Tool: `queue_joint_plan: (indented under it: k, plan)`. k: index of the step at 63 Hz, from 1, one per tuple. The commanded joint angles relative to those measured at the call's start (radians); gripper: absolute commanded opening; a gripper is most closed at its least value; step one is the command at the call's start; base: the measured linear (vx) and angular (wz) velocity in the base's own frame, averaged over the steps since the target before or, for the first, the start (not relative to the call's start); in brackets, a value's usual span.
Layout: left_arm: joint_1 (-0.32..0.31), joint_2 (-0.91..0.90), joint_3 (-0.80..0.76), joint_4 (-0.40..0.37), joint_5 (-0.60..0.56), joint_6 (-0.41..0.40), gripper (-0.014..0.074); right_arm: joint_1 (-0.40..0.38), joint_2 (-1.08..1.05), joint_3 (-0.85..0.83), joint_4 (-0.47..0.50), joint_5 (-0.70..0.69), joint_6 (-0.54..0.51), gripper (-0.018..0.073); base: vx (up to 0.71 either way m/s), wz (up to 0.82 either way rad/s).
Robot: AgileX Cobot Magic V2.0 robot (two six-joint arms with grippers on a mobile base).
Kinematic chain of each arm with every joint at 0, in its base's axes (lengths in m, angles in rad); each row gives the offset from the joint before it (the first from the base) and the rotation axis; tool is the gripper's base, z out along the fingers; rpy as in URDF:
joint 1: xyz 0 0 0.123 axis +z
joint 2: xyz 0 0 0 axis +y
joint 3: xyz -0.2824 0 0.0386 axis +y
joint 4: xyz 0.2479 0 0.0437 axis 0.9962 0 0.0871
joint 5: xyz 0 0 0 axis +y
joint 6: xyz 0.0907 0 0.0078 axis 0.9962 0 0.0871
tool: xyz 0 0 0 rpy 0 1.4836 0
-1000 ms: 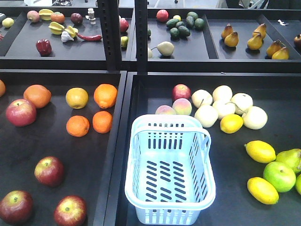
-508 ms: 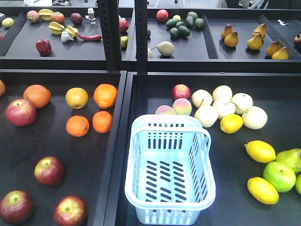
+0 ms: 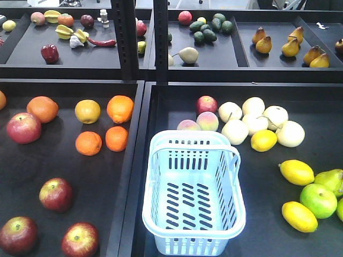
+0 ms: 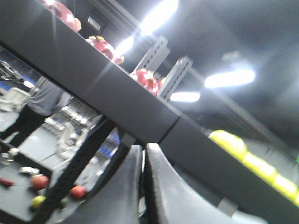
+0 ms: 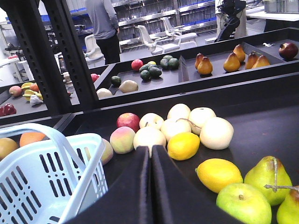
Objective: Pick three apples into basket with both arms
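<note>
Basket [image 3: 187,233] sits empty at 6 o'clock in the front view. Apples [image 3: 56,194] lie in the tray [image 3: 32,166] at its 8–9 o'clock, none picked yet. Left gripper [image 4: 142,150] and right gripper [image 5: 150,151] are both pinched together, holding nothing. We read this as pre-reach. Next we'd spread the left fingers and drop onto the nearest apple, avoiding the oranges [image 3: 88,143].

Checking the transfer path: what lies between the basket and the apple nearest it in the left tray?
Front view: only bare tray floor and the raised divider between the trays separate apple and basket; no other fruit.
</note>
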Motion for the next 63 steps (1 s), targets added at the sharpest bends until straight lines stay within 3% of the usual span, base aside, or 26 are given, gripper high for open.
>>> queue_joint_plan:
  k: [1, 13, 21, 29, 33, 44, 47, 51, 55, 63]
  plan:
    - [-0.007, 0.091, -0.086, 0.000, 0.016, 0.109, -0.0006, -0.004, -0.011, 0.012, -0.012, -0.068, 0.000, -0.0004, 0.00, 0.00]
    - [-0.007, 0.224, -0.180, -0.021, 0.078, 0.248, -0.0006, -0.004, -0.011, 0.012, -0.012, -0.068, 0.000, -0.0004, 0.00, 0.00]
    - [-0.007, 0.304, -0.229, -0.099, 0.134, 0.349, -0.0006, -0.004, -0.011, 0.012, -0.012, -0.068, 0.000, -0.0004, 0.00, 0.00]
    - [-0.007, 0.376, -0.264, -0.285, 0.200, 0.471, -0.0006, -0.004, -0.011, 0.012, -0.012, -0.068, 0.000, -0.0004, 0.00, 0.00]
    - [-0.007, 0.415, -0.278, -0.440, 0.248, 0.576, -0.0006, -0.004, -0.011, 0.012, -0.012, -0.068, 0.000, -0.0004, 0.00, 0.00]
    - [-0.007, 0.547, -0.323, -0.826, 0.491, 1.043, -0.0006, -0.004, -0.011, 0.012, -0.012, -0.068, 0.000, -0.0004, 0.00, 0.00]
    - [-0.007, 0.580, -0.334, -0.921, 0.535, 1.135, -0.0006, -0.004, -0.011, 0.012, -0.012, -0.068, 0.000, -0.0004, 0.00, 0.00]
    - [-0.007, 0.614, -0.346, -0.998, 0.551, 1.201, -0.0006, -0.004, -0.011, 0.012, -0.012, -0.068, 0.000, -0.0004, 0.00, 0.00]
    - [-0.007, 0.645, -0.348, -1.049, 0.534, 1.207, -0.0006, -0.004, -0.011, 0.012, -0.012, -0.068, 0.000, -0.0004, 0.00, 0.00]
    - [-0.007, 0.697, -0.348, -1.082, 0.544, 1.206, 0.0028, -0.004, -0.011, 0.012, -0.012, -0.068, 0.000, -0.0004, 0.00, 0.00]
